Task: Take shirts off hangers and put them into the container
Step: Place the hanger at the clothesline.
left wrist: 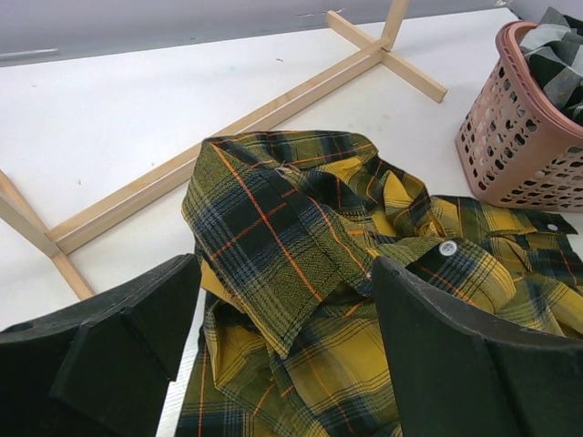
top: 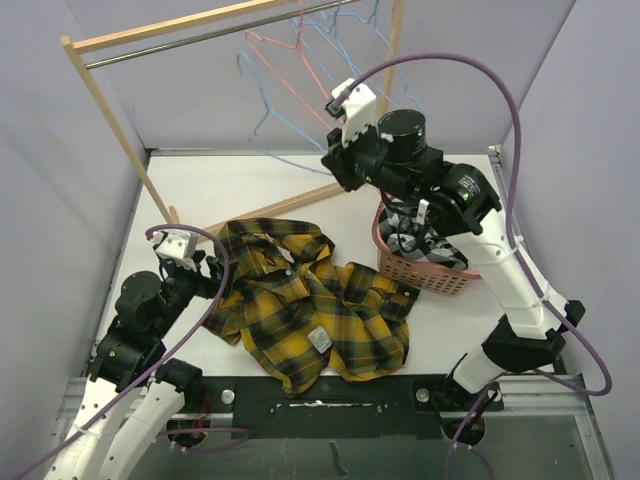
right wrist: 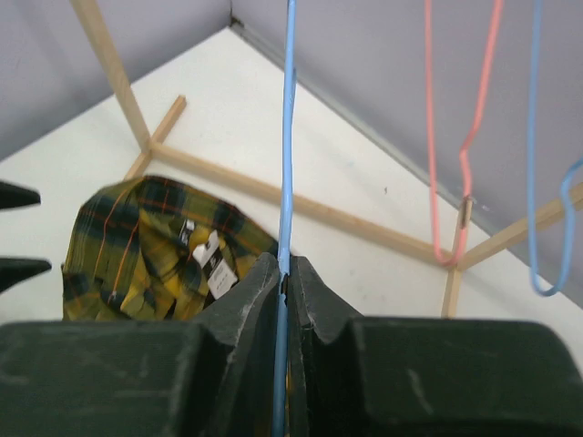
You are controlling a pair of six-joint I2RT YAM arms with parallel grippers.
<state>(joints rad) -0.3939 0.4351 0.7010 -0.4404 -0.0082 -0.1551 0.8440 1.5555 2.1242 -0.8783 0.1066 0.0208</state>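
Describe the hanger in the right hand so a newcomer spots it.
Look to the wooden rack at the back of the table, near the right end of its metal rail, where wire hangers cluster. The one meant is the light blue hanger pinched in the shut right hand; the pink-red hanger and another blue hanger beside it hang ungripped.

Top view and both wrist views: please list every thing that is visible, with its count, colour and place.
plaid shirt: one, yellow and black, crumpled on the table
check shirt: one, black and white, in the basket
basket: one, pink, right of the plaid shirt
hangers: four, three light blue, one pink-red, at the rail
rack: one, wood with metal rail, table's back
table: one, white, under everything
left arm: one, black-and-white, jaws open over the plaid shirt
right arm: one, black-and-white, jaws shut on a blue hanger
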